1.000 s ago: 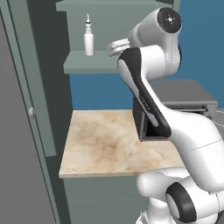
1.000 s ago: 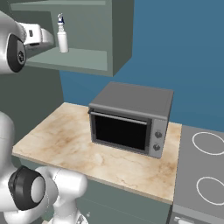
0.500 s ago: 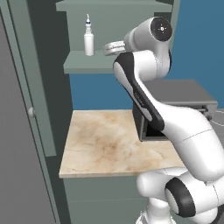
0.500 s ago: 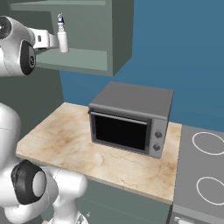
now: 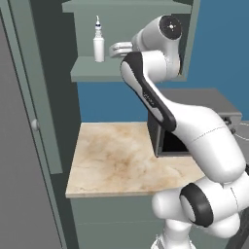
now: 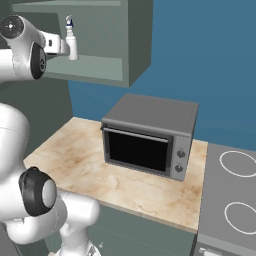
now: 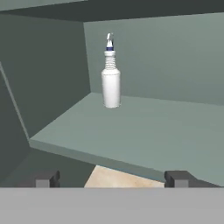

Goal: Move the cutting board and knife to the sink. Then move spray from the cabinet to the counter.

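The spray, a small white bottle with a dark blue tip, stands upright on the lower shelf of the open grey-green cabinet. My gripper is at the shelf's front edge, level with the bottle and a short way from it. It is open with nothing between its fingertips. The beige marbled counter lies below. The cutting board, knife and sink are out of view.
The cabinet door with its pale knob stands open at the left. A grey box-shaped oven sits on the counter at the right, with a stove top beyond it. The cabinet's side walls hem in the shelf.
The arm has swung the gripper leftward, closer to the spray on the shelf. The bottle has not moved.
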